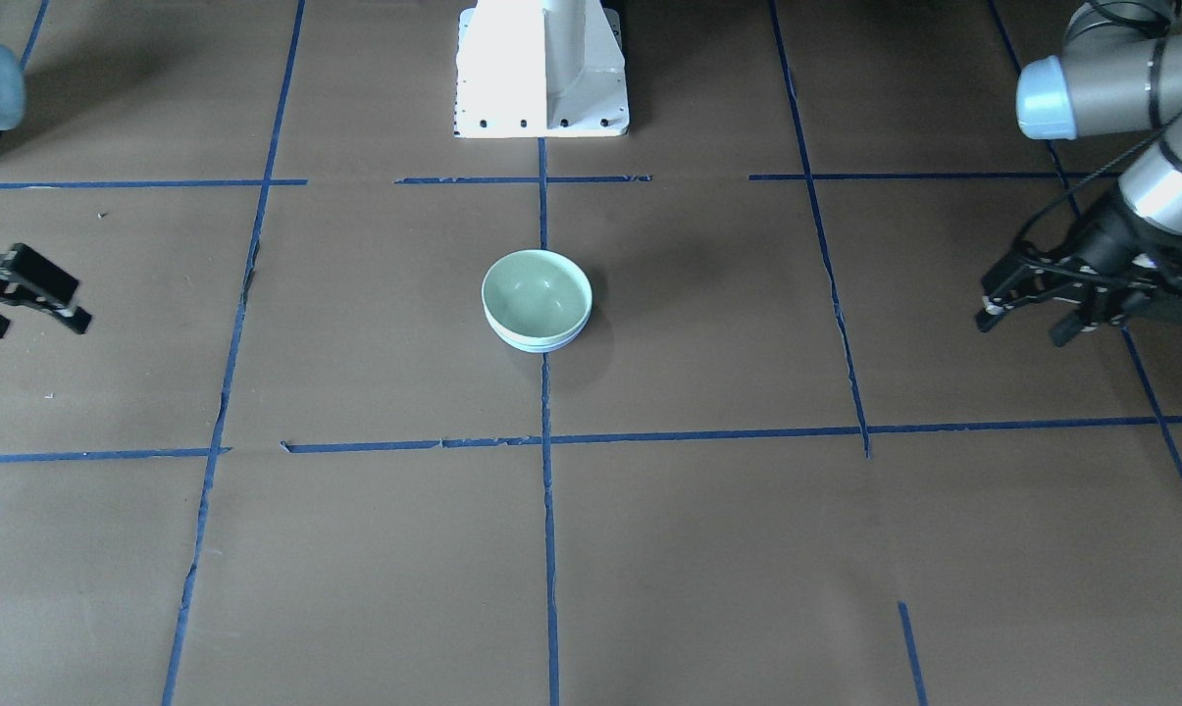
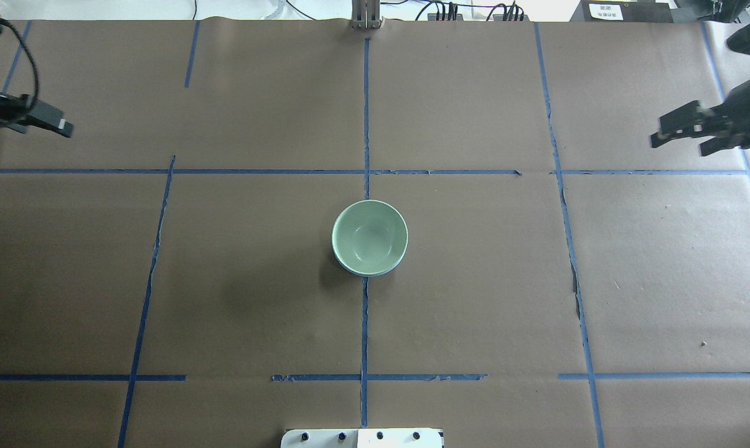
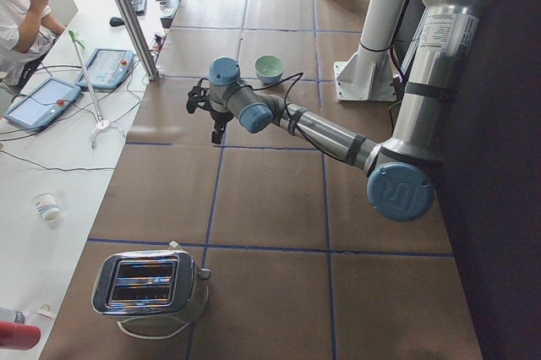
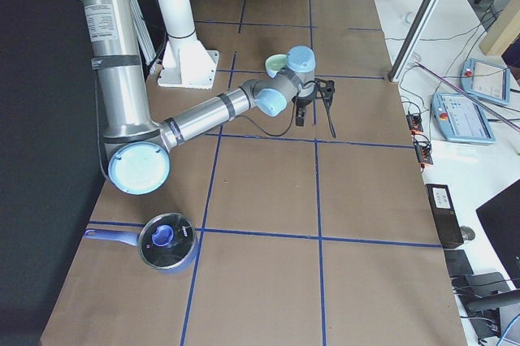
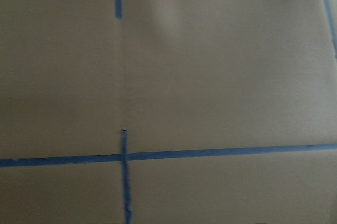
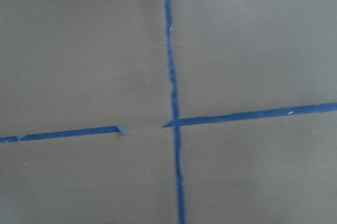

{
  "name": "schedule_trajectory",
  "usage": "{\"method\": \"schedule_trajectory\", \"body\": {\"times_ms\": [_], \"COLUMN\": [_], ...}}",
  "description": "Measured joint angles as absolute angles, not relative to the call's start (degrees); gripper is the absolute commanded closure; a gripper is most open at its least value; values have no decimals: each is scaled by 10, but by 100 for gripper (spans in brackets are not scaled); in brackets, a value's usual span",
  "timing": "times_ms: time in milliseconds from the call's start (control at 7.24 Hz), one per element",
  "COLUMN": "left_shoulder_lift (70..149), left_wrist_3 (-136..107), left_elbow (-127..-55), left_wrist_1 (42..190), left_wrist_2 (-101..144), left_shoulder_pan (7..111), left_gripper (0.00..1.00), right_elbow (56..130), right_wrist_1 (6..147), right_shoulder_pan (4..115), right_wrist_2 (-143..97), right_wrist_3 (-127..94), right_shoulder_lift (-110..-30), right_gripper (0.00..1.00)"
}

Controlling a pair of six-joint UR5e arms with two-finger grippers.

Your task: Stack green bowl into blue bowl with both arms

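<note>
1. Green bowl sits inside the blue bowl, mid table, right on a blue tape line. Only a thin pale blue edge peeks out under it.
2. Left gripper hangs far off at one side, fingers apart, holding nothing.
3. Right gripper hangs far off at the other side, fingers apart too, empty.
4. Stack looks done, I think. Green one looks flat & snug, not tipped.
5. To end well: no more grabs. If the arms go home, go up & wide, slow, so nothing bumps the bowls.
</note>
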State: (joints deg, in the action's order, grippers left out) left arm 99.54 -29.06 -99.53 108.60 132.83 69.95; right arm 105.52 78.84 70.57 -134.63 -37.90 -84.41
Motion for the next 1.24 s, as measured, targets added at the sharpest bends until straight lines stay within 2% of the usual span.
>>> {"method": "schedule_trajectory", "body": {"times_ms": [276,553,829,1106,1244], "left_shoulder_lift": [987,986,968,958,956], "left_wrist_3": [-37,97,120,95,77], "left_elbow": [-951,-901,-866,-864,-870], "left_wrist_1": [973,895,878,875,868], "left_wrist_2": [1352,1361,1390,1396,1398], "left_shoulder_pan": [814,883,902,903,904], "left_gripper": [9,9,7,7,3], "right_elbow": [1043,991,951,937,931], "right_wrist_1": [946,999,1003,999,994], "right_shoulder_pan": [799,847,858,859,860], "right_wrist_2": [-1350,-1341,-1340,-1341,-1343], "right_wrist_3": [-104,62,110,122,126], "right_shoulder_lift": [-849,-849,-852,-864,-869], "right_gripper": [0,0,0,0,0]}}
